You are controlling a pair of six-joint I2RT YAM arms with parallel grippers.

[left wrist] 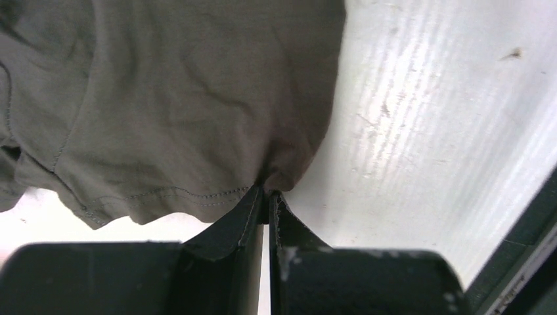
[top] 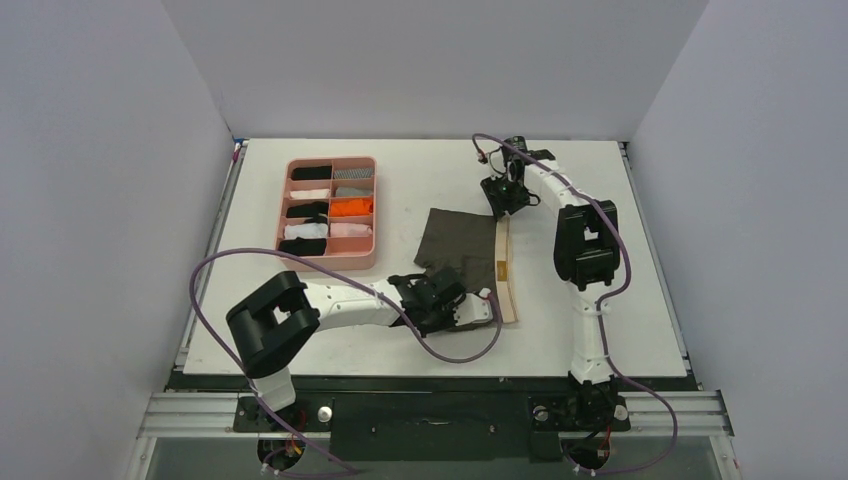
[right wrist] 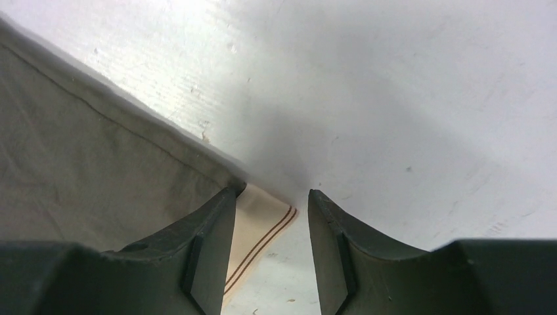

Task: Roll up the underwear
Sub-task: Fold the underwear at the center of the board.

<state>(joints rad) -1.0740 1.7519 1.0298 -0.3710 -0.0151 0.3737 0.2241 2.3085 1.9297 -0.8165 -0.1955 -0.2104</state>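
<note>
The underwear [top: 460,245] lies flat on the white table, dark grey-brown with a beige waistband [top: 506,275] along its right side. My left gripper [top: 447,287] is at the cloth's near edge. In the left wrist view it [left wrist: 268,193] is shut, pinching the stitched hem of the underwear [left wrist: 171,111]. My right gripper [top: 500,211] hovers at the far end of the waistband. In the right wrist view it [right wrist: 270,197] is open, its fingers standing either side of the waistband's striped corner [right wrist: 266,220] without pressing it.
A pink tray [top: 376,210] with several compartments of small rolled cloths stands to the left of the underwear. White walls close in the table on three sides. The arms' bases and a black rail run along the near edge.
</note>
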